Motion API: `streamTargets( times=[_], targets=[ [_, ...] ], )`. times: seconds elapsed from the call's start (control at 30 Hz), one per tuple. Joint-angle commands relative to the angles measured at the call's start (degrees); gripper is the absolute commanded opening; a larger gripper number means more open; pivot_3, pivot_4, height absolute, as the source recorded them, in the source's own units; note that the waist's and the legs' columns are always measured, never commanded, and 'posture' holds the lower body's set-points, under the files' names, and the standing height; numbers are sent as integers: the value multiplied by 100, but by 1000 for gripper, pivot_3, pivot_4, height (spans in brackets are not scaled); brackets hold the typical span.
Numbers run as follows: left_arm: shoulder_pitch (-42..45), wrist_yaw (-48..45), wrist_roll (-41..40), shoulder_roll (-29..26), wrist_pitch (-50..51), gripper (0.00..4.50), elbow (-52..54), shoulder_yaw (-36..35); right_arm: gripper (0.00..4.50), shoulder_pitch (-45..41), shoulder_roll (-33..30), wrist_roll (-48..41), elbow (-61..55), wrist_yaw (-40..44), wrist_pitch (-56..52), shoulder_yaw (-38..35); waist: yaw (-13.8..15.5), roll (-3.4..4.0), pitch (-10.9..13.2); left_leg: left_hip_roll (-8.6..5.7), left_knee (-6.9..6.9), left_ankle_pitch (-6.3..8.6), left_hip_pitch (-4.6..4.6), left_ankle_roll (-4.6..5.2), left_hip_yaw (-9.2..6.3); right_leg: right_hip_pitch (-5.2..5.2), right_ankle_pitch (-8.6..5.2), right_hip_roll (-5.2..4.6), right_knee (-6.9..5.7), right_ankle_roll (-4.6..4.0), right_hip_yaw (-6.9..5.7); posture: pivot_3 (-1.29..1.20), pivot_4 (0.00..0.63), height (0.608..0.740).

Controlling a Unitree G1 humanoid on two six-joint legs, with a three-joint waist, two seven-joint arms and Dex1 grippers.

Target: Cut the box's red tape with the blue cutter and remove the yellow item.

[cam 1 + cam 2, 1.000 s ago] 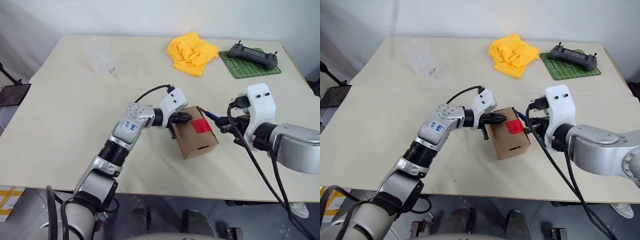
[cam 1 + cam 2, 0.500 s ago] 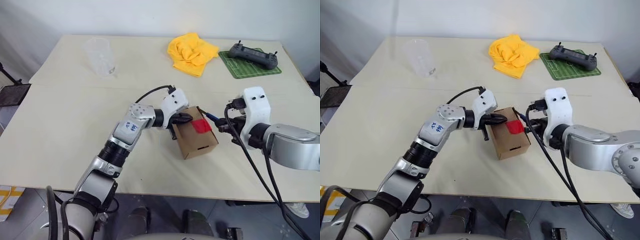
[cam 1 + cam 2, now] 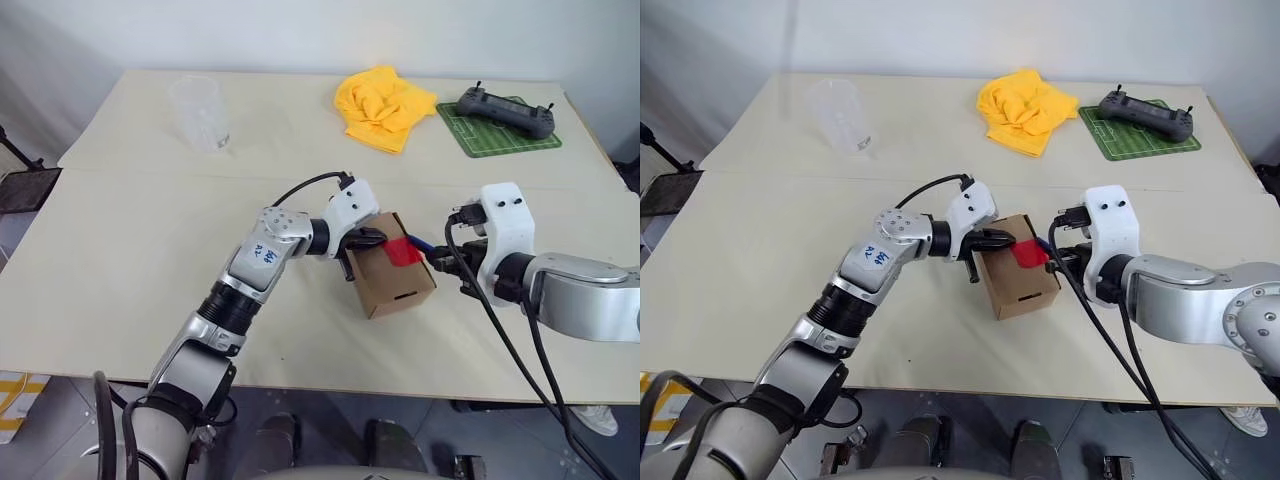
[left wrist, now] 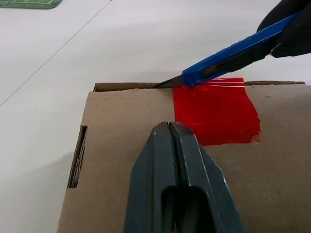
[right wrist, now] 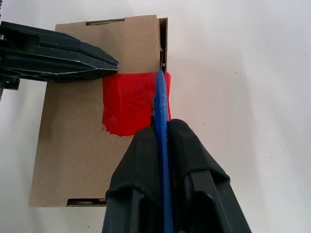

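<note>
Pale beige table (image 3: 120,260), white wall (image 3: 300,30), grey floor (image 3: 20,230)

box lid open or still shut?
Shut. The flap of the box lies flat, the red tape bridging its edge; the blue cutter tip is at the seam.

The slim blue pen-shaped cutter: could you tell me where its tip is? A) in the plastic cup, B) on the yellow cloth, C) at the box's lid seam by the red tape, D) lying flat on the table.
C: the right gripper holds the blue cutter, its tip at the brown cardboard box's seam beside the red tape.
</note>
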State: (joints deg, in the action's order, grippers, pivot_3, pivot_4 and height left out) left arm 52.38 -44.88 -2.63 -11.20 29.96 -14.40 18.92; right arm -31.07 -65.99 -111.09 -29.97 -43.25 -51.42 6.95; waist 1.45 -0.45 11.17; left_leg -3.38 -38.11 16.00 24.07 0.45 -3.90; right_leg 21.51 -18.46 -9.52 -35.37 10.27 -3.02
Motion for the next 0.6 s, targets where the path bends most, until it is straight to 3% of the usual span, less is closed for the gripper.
streamTargets(
  times=[0.03, 0.3, 0.6],
  targets=[
    [45, 1, 220, 49, 81, 0, -81, 268, 90, -62, 50, -191, 27, 157, -121, 51, -1, 0, 0, -1, 0, 0, 0, 0, 0, 0, 0, 0, -1, 0, 0, 0, 150, 740],
    [61, -49, 516, 0, 175, 0, -138, 574, 90, -51, 3, -191, 392, 607, -458, -118, -1, -2, -3, -1, -7, -1, -5, 1, 1, -5, 0, 0, -7, 0, 1, 0, 150, 740],
    [1, -122, 583, -4, 259, 0, -241, 682, 90, -97, -708, -191, 909, 1784, -1287, -206, 16, -4, -6, 1, -6, -1, -7, 1, -2, -6, 0, 0, -10, -1, 1, 0, 150, 740]
  ],
)
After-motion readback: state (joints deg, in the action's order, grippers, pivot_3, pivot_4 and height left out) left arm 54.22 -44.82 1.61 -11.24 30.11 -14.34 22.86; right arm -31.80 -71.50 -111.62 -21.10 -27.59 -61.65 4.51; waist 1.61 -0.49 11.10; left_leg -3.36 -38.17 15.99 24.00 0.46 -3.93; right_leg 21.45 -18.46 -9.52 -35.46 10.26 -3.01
